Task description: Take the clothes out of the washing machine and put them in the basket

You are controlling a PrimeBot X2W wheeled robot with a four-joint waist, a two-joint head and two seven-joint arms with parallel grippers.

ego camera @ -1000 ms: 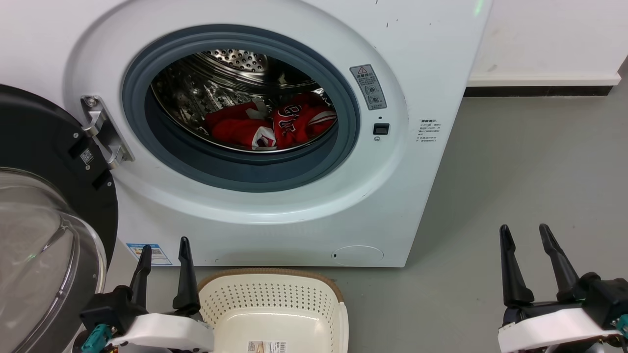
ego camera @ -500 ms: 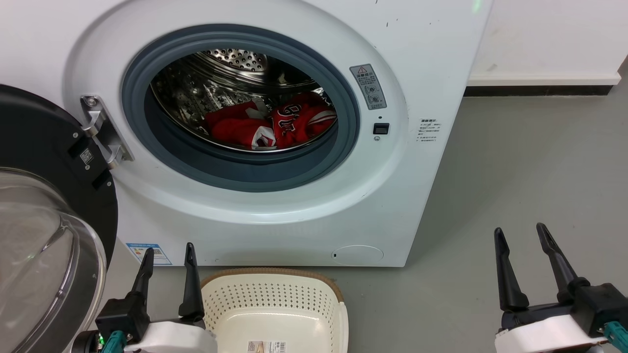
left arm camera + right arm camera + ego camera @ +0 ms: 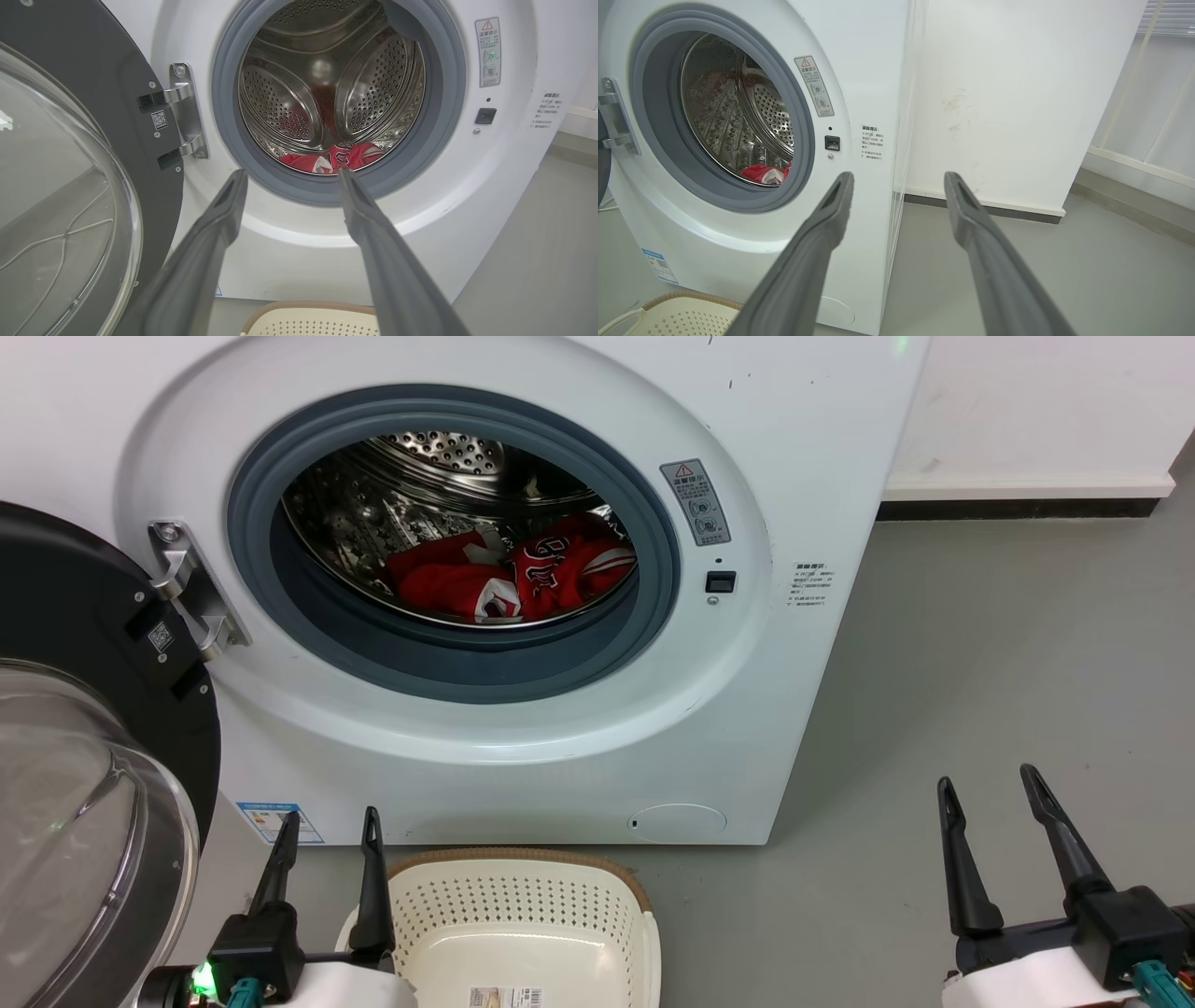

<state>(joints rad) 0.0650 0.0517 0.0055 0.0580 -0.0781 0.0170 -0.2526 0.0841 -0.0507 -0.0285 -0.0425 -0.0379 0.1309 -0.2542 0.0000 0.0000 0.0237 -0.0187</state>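
Both grippers have sunk slightly toward the bottom edge of the head view over the past second, and the left gripper [image 3: 331, 815] has also slid a little toward the basket [image 3: 523, 896]. Its jaws stand apart and hold nothing. One dark finger shows just beside the basket's left rim; whether they touch cannot be told. The right gripper [image 3: 988, 777] hovers over bare grey floor [image 3: 980, 663], well off to the right of the washing machine [image 3: 560, 747], its jaws likewise apart and empty. The washing machine is white, with a round grey-ringed opening. Its black-rimmed glass door [image 3: 84, 616] hangs swung open to the left. The clothes [image 3: 509, 579], a crumpled red heap with white trim and part of a numeral showing, lie at the bottom of the steel drum [image 3: 439, 457], near its front lip. The basket is cream with perforated sides and a brown rim. It sits on the floor just in front of the washing machine's base, below the opening, and a small printed label shows on its inner bottom.
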